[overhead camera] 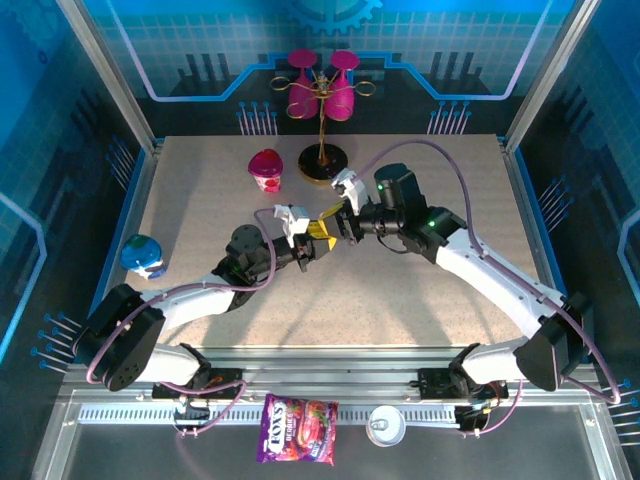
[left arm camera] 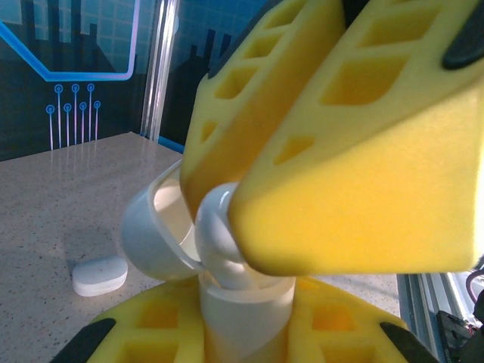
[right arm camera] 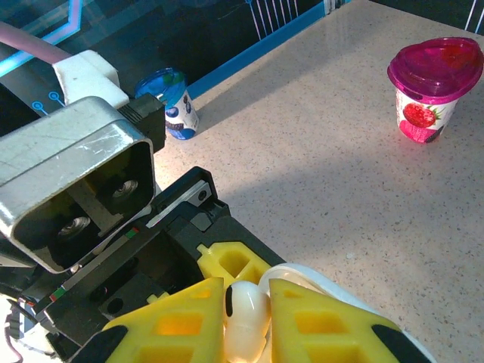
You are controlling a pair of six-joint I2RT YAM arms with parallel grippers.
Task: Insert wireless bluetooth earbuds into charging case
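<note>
My left gripper [overhead camera: 316,244] is shut on the white charging case [left arm camera: 246,318], which it holds above the middle of the table with the lid [left arm camera: 151,238] swung open. My right gripper [right arm camera: 246,329] meets it from the other side and is shut on a glossy white earbud [right arm camera: 246,314]. In the left wrist view the earbud [left arm camera: 219,234] sits at the mouth of the case, its lower end inside the rim, under the right gripper's yellow fingers [left arm camera: 355,166]. How deep it sits is hidden. A second white case [left arm camera: 98,274] lies shut on the table.
A pink yogurt cup [overhead camera: 266,168] and a stand with pink glasses [overhead camera: 322,100] are at the back. A blue cup [overhead camera: 143,254] stands at the left edge. A candy bag [overhead camera: 297,427] and a can [overhead camera: 385,425] lie on the front rail.
</note>
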